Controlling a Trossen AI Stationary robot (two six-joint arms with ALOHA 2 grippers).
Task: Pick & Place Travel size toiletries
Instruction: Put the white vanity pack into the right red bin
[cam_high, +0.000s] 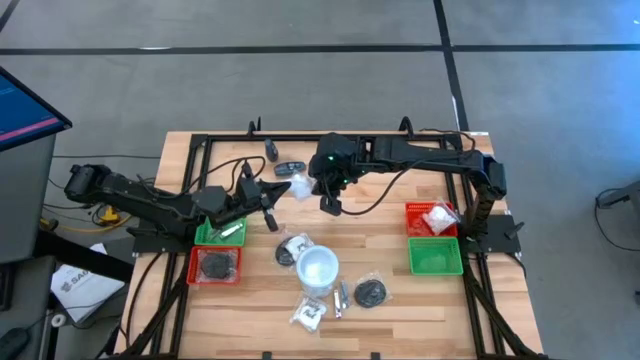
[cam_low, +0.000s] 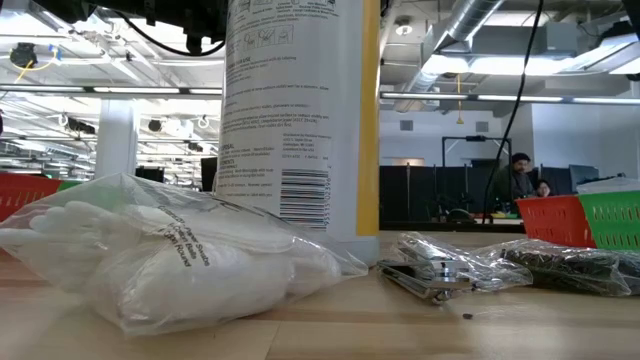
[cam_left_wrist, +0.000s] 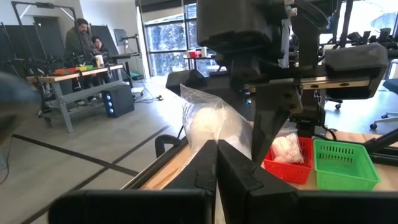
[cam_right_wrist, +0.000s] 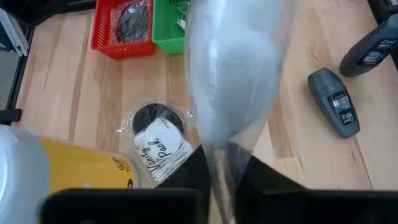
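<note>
A white piece in a clear wrapper (cam_high: 296, 186) hangs in the air over the table's far middle, between my two grippers. My left gripper (cam_high: 275, 192) comes level from the left and is shut on it (cam_left_wrist: 217, 163). My right gripper (cam_high: 322, 196) slants down from the far right and is shut on it too (cam_right_wrist: 224, 180). Loose toiletries lie on the table below: black discs in wrappers (cam_high: 293, 250) (cam_high: 371, 292), a white piece (cam_high: 308, 315), silvery sticks (cam_high: 341, 298) and dark oblong pieces (cam_high: 290, 167). My left gripper pinches the clear wrapper's edge (cam_left_wrist: 208, 138) between its two shut fingers, coming level from the table's left. The white filling (cam_left_wrist: 211, 118) bulges just beyond the fingertips. The wrapper is clear of the table. My right gripper pinches the wrapper's flat clear end (cam_right_wrist: 221, 155) between its two fingers, slanting down from the far right. The white filling (cam_right_wrist: 235, 59) lies ahead of the fingertips, lifted clear of the table.
A red tray (cam_high: 215, 265) with a black disc and a green tray (cam_high: 222, 232) stand at the left. A red tray (cam_high: 432, 218) with a white piece and a green tray (cam_high: 436, 257) stand at the right. A white cup-like object (cam_high: 318, 268) stands mid-table.
</note>
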